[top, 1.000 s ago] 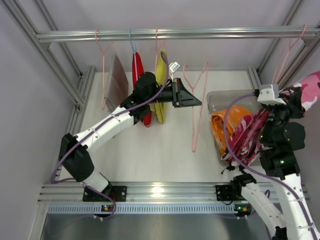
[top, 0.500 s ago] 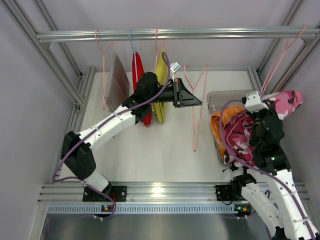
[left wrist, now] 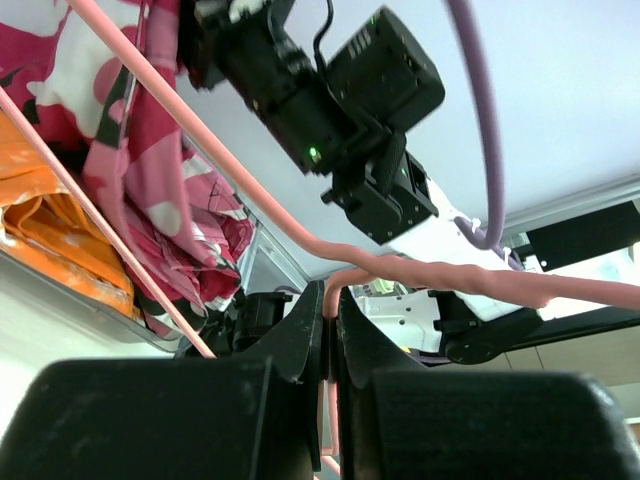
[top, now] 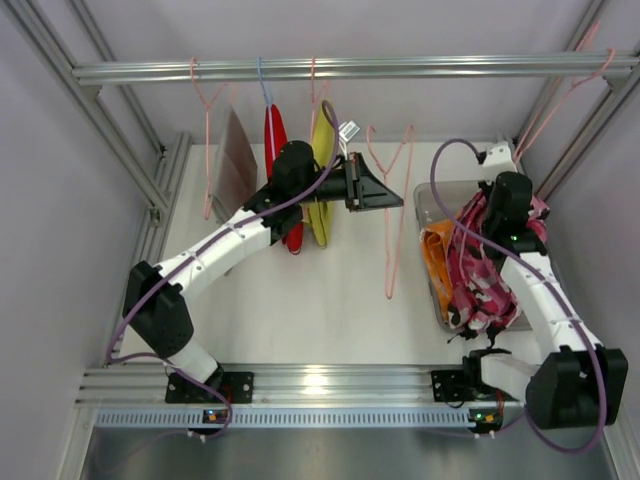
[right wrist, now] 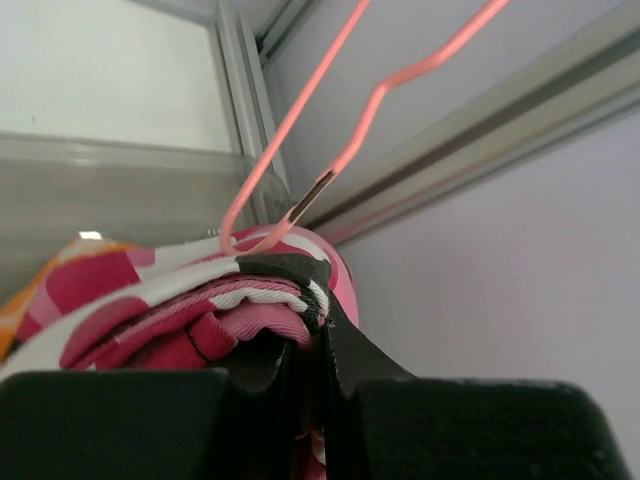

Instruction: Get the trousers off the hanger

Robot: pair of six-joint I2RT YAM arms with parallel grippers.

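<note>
The pink camouflage trousers (top: 478, 268) hang bunched over the clear bin (top: 425, 195) at the right. My right gripper (right wrist: 322, 320) is shut on their black and white edge (right wrist: 280, 272); in the top view its fingers are hidden in the cloth. The orange trousers (top: 437, 258) lie in the bin beside them. My left gripper (top: 395, 203) is shut on the wire of a bare pink hanger (top: 392, 235) at mid table. In the left wrist view the wire (left wrist: 400, 268) runs between the closed jaws (left wrist: 332, 300), with both trousers (left wrist: 150, 170) behind.
A brown (top: 235, 160), a red (top: 275, 140) and a yellow garment (top: 322, 150) hang from the metal rail (top: 350, 68) behind my left arm. Another pink hanger (right wrist: 330, 130) hangs by the right frame post (top: 590, 110).
My right gripper has swung from the right wall leftward and down over the bin, carrying the pink camouflage trousers. They now drape over the bin. The left arm stayed still.
</note>
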